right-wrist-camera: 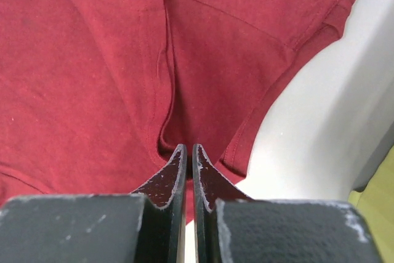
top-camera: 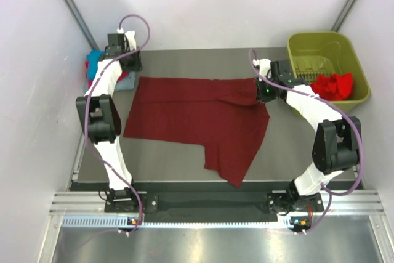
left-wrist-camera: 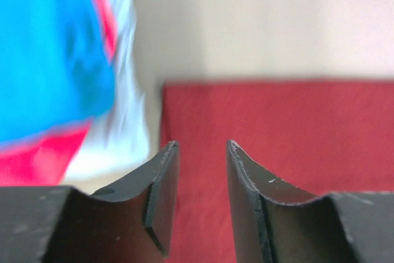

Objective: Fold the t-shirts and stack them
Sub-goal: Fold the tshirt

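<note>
Fingertips first. My right gripper (right-wrist-camera: 188, 149) is clenched, its jaws all but touching. The cloth of the dark maroon t-shirt (right-wrist-camera: 92, 78) puckers into a crease that runs below the tips. I judge I have no pinch of it: the cloth lies beneath the fingers. My left gripper (left-wrist-camera: 200, 146) is released: the jaws stand apart with nothing between them, poised over the shirt's left edge, with maroon cloth filling the view beyond and to the right.

Just left of those parted jaws lies the pile: a teal shirt (left-wrist-camera: 49, 47) on top, a pink-red shirt (left-wrist-camera: 31, 158) under it, and a pale grey-blue shirt (left-wrist-camera: 126, 115) showing at the side, all blurred.

From above, the maroon shirt lies spread on the table (top-camera: 166, 158), its long axis running left to right between my two wrists. One flap drops toward the near edge on the right. My right arm is above the far-right corner; my left arm is nearer the left edge and the pile.

So the next move turns on that axis. I judge the left jaws must drop onto the cloth directly under them before any fold can cross the shirt.

Well off to the right, a bright red t-shirt (top-camera: 332, 84) waits in the basket (top-camera: 320, 36).
</note>
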`<action>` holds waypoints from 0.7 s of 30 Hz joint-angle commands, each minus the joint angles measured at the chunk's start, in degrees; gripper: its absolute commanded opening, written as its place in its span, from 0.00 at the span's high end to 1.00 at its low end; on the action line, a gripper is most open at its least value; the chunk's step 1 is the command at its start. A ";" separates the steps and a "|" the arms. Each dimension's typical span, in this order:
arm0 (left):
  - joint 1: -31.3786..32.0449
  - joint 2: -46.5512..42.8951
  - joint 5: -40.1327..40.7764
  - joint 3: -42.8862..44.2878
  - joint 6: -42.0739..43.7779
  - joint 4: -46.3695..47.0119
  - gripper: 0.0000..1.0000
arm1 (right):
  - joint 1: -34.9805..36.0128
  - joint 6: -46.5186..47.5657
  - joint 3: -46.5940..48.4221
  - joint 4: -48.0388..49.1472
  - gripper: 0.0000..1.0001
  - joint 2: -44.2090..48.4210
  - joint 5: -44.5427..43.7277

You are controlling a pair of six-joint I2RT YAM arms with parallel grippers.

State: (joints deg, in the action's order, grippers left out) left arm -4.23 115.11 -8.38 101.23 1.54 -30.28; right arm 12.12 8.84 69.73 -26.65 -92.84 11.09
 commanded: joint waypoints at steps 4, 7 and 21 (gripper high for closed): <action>3.52 14.25 -8.40 15.57 -3.65 -5.75 0.64 | 0.54 1.09 0.58 2.05 1.00 -0.06 -0.02; 4.05 16.02 -9.02 16.19 -3.39 -6.19 0.69 | 0.54 2.05 0.05 1.96 1.00 -0.41 -0.54; 4.05 16.64 -8.93 12.59 -4.44 -9.71 0.73 | 0.19 -1.54 12.85 1.87 0.40 -8.57 1.73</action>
State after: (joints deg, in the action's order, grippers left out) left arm 0.10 134.39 -17.12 114.80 -2.09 -39.51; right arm 12.14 9.52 74.61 -27.99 -97.32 10.96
